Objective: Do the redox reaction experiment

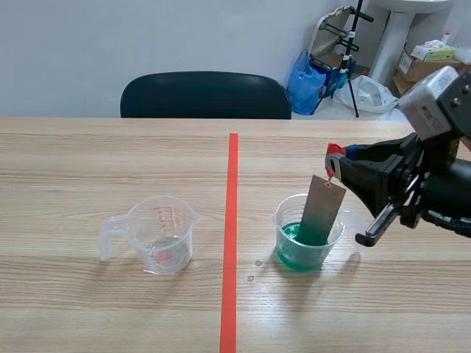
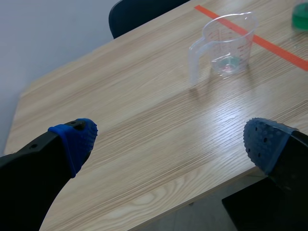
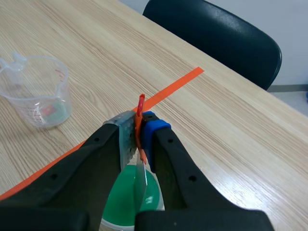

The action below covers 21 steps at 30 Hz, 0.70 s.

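The right gripper [image 1: 335, 168] clamps the top of the metal strip [image 1: 324, 212], its lower end dipped in the green-liquid cup [image 1: 294, 257] (presumably to react), at 3 o'clock from the empty jug [image 1: 163, 235]. The left gripper [image 2: 171, 139] hangs spread, holding nothing.

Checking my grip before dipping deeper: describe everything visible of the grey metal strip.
The metal strip is a thin, flat, dull grey rectangle with a red tie at its top. It hangs slightly tilted, pinched near the top by the right end effector. Its lower end stands inside the clear cup, in the green liquid.
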{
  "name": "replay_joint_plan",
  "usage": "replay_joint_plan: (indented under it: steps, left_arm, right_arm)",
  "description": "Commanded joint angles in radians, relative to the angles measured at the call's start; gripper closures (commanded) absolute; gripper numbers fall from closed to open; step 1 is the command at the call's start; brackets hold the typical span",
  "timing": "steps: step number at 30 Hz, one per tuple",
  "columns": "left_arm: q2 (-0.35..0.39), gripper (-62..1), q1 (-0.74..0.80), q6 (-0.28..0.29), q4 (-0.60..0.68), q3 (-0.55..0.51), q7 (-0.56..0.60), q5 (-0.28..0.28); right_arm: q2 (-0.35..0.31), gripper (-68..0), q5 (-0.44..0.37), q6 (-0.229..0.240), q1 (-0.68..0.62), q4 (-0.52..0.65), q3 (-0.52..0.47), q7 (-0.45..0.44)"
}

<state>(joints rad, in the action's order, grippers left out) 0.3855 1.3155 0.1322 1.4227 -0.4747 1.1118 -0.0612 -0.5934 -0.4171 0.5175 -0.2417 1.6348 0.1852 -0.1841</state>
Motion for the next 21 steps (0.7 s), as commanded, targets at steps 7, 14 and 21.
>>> replay_joint_plan:
  steps: [7, 14, 21]
  left_arm:
    - [-0.003, -62.3, 0.001, 0.003, 0.011, -0.009, 0.018, -0.01]
    - [-0.003, -62.3, 0.001, 0.021, 0.012, -0.009, 0.017, -0.009]
    - [-0.003, -62.3, 0.001, 0.021, 0.011, -0.009, 0.014, -0.009]
  right_arm:
    - [0.029, -0.7, 0.053, 0.008, 0.018, 0.004, 0.0, -0.014]
    - [0.037, -0.6, 0.063, 0.008, 0.018, 0.004, 0.0, -0.014]
    - [0.037, -0.6, 0.063, 0.008, 0.018, 0.004, 0.0, -0.014]
